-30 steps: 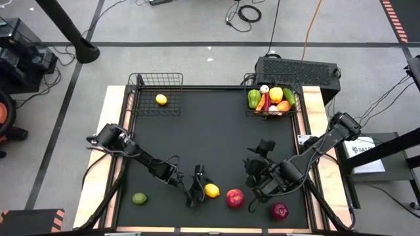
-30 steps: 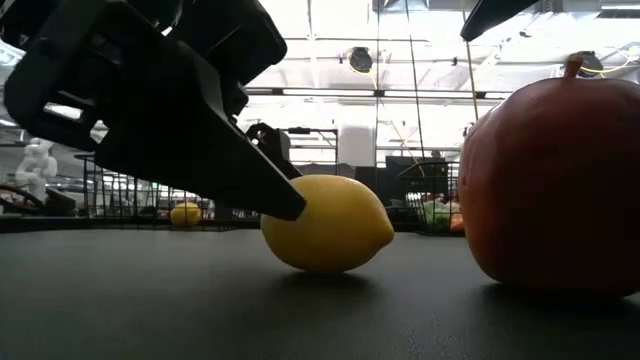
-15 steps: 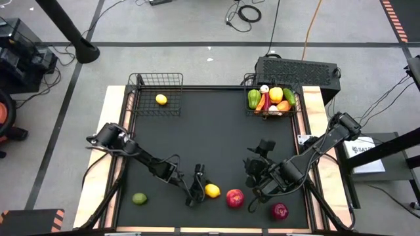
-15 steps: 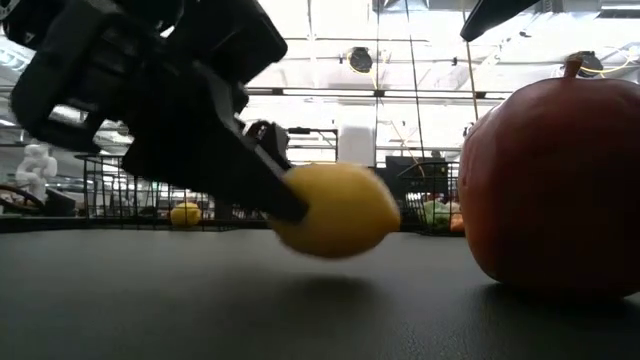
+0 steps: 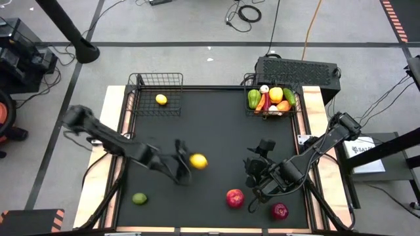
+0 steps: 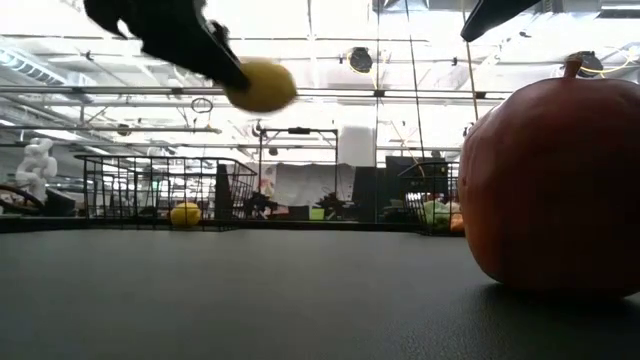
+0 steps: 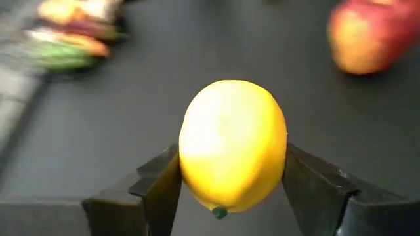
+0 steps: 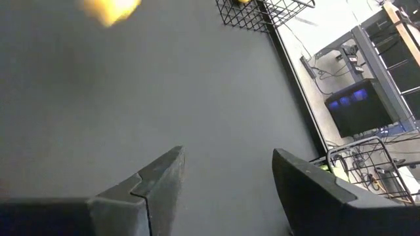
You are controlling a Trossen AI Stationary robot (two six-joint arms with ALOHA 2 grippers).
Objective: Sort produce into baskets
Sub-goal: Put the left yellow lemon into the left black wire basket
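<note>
My left gripper (image 5: 190,162) is shut on a yellow lemon (image 5: 198,160), held in the air above the middle of the black mat. My right gripper (image 5: 257,159) hangs open over the mat's right half with nothing between its fingers (image 8: 157,183). Two red apples (image 5: 235,197) (image 5: 280,211) rest on the mat near the front edge, and a green lime (image 5: 139,198) lies at the front left. The far-left basket (image 5: 152,82) holds one lemon (image 5: 161,99). The far-right basket (image 5: 296,105) holds several pieces of produce (image 5: 270,98). My left gripper pinches the lemon between its two fingers (image 7: 161,190), one on each long side (image 7: 190,170) of the fruit's near half. Its green-tipped end (image 7: 219,212) points back toward the gripper. The fingers slant downward. The lemon is lifted clear of the mat (image 6: 262,86).
A black perforated box (image 5: 298,71) stands behind the far-right basket. The nearer apple (image 6: 550,190) fills the right of the low view. The mat's middle and far part (image 5: 210,121) between the baskets is bare. Wooden table edges (image 5: 111,131) border the mat.
My left gripper has taken hold of the lemon that lay near the front edge and carried it up and toward the far edge, slightly to the left. The lemon is now well clear of the mat. The right arm has kept still.
</note>
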